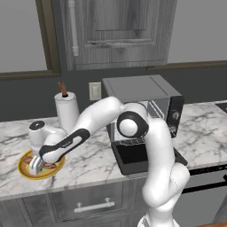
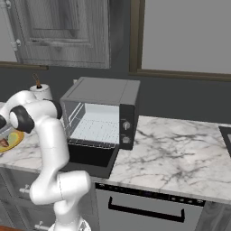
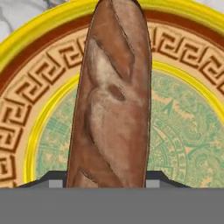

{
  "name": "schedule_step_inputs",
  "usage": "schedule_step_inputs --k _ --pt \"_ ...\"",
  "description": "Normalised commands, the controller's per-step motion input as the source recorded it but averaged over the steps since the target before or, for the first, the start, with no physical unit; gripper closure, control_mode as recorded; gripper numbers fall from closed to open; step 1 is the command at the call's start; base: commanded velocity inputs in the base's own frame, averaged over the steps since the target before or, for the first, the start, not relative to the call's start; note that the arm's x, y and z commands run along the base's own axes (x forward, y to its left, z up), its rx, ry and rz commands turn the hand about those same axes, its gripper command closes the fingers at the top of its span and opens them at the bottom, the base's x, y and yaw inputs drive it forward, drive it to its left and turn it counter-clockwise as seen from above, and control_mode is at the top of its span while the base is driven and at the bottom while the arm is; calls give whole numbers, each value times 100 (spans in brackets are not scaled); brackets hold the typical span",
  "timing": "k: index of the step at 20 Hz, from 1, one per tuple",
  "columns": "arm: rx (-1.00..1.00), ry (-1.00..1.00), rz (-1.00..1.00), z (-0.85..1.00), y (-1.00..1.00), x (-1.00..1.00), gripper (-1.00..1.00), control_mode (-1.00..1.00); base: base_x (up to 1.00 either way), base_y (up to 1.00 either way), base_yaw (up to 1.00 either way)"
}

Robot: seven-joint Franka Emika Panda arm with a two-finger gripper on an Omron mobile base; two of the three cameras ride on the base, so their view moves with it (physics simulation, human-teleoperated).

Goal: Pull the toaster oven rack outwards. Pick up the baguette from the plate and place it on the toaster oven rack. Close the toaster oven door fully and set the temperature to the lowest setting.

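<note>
The brown baguette (image 3: 111, 100) lies across the yellow-rimmed plate (image 3: 183, 131) with its pale green centre. My gripper (image 3: 106, 181) is shut on the loaf's middle, a dark fingertip (image 3: 54, 180) against each side. In the left base view the gripper (image 1: 35, 166) reaches down onto the plate (image 1: 23, 170) at the counter's left. The toaster oven (image 2: 101, 92) stands to the right with its door (image 2: 92, 158) folded down flat. The wire rack (image 2: 94, 128) sits in the light cavity, its front edge over the door. Two knobs (image 2: 126, 127) sit on the right panel.
A white paper towel roll (image 1: 66, 108) stands just behind the plate. A wall outlet (image 1: 95, 91) is left of the oven. Marble counter (image 2: 180, 153) stretches right of the oven. Drawers with a bar handle (image 1: 93, 206) lie below the counter edge.
</note>
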Motion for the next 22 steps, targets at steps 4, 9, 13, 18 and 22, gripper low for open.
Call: schedule_step_inputs --k 4,9,13,18,22 --pt "2 -1 -2 19 -7 8 100 -100 0 0 0" --pt "3 -3 -11 76 -10 3 100 -100 0 0 0" --pt "-7 0 -30 74 -17 0 100 -100 0 0 0" --pt "0 -2 -17 52 -79 0 100 -100 0 0 0" --pt "8 -7 -23 72 -97 0 100 -100 0 0 0"
